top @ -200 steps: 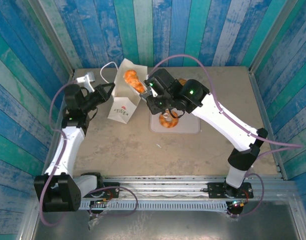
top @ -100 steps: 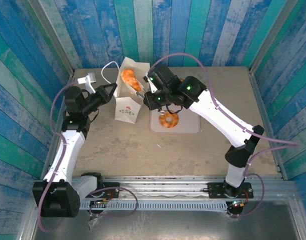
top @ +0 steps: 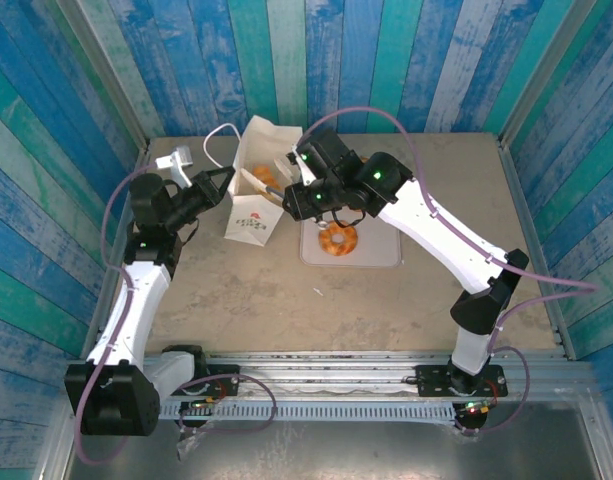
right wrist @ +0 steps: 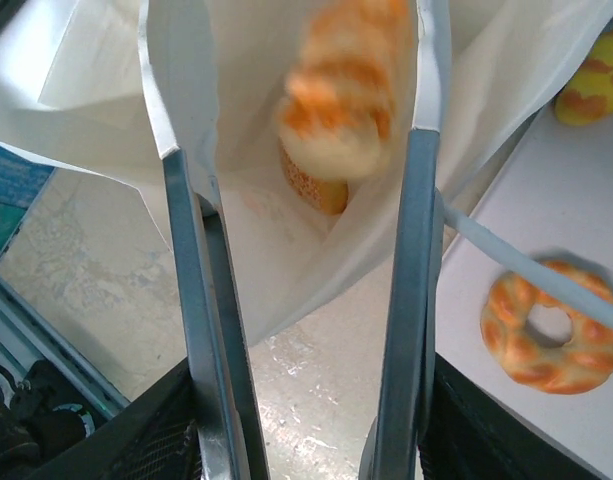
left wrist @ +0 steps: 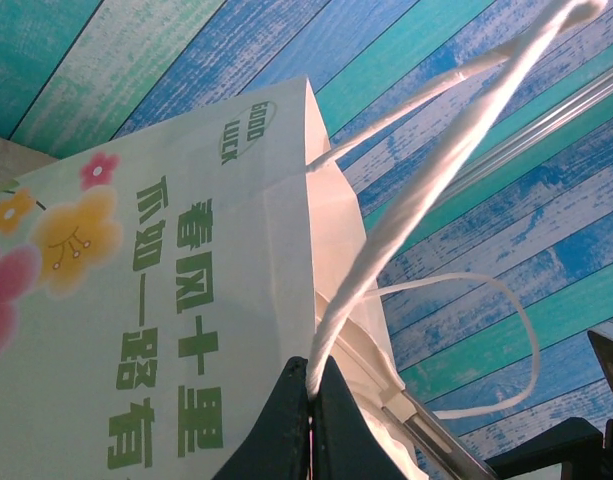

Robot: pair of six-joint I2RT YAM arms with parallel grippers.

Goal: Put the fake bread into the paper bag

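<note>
The white paper bag (top: pixel 252 205) stands tilted at the back left, mouth open, with green lettering on its side (left wrist: pixel 166 300). My left gripper (left wrist: pixel 314 385) is shut on its cord handle (left wrist: pixel 436 170) and holds the mouth open (top: pixel 221 178). My right gripper (right wrist: pixel 306 400) grips metal tongs (right wrist: pixel 191 250), whose arms stand spread over the bag's mouth (top: pixel 291 190). A striped croissant (right wrist: pixel 346 100), blurred, is free between the tong tips inside the bag, above another bread piece (right wrist: pixel 316 190). A ring doughnut (top: pixel 337 240) lies on the pale tray (top: pixel 376 255).
Another golden pastry (right wrist: pixel 596 85) lies on the tray (right wrist: pixel 586 180) beyond the bag's edge. The bag's second cord handle (top: pixel 218 135) loops out to the right. Blue plank walls close in the table on three sides. A small crumb (top: pixel 319 292) lies on the table's middle.
The tongs have spread and let go of the croissant, which has dropped from above the bag's mouth into the bag. The left gripper keeps its hold on the handle.
</note>
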